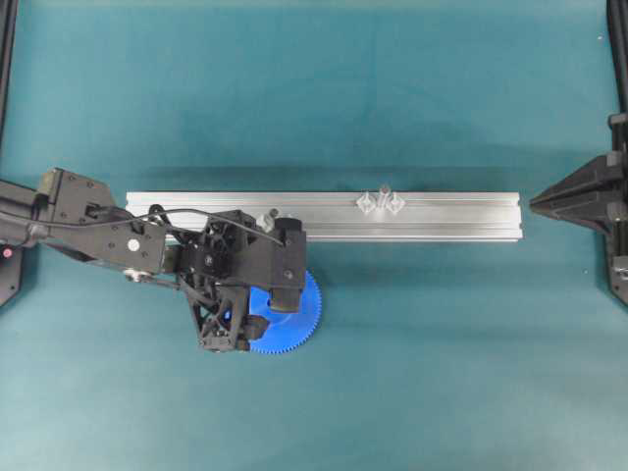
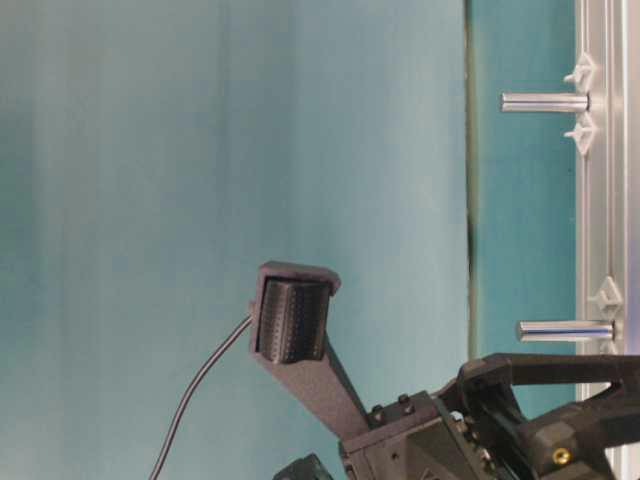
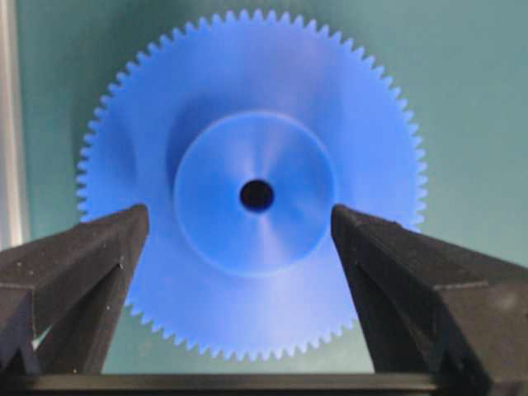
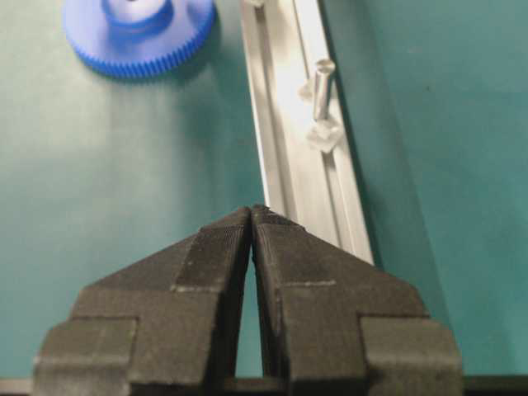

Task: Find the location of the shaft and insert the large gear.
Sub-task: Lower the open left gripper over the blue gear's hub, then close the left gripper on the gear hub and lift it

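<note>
The large gear (image 3: 256, 194) is a bright blue toothed disc lying flat on the teal mat, in front of the aluminium rail (image 1: 442, 218). My left gripper (image 3: 239, 213) hangs over it, open, one finger on each side of the raised hub with a gap between each finger and the hub. From overhead, the left gripper (image 1: 270, 314) covers the left part of the gear (image 1: 299, 319). One shaft (image 1: 383, 196) stands on the rail between two clear mounts. A second shaft (image 1: 267, 218) shows beside the left wrist. My right gripper (image 4: 252, 210) is shut and empty, off the rail's right end.
The right arm (image 1: 579, 201) rests at the right edge of the overhead view, pointing at the rail's end. Black frame posts run along both sides of the mat. In the right wrist view the gear (image 4: 136, 33) and one shaft (image 4: 322, 82) lie ahead.
</note>
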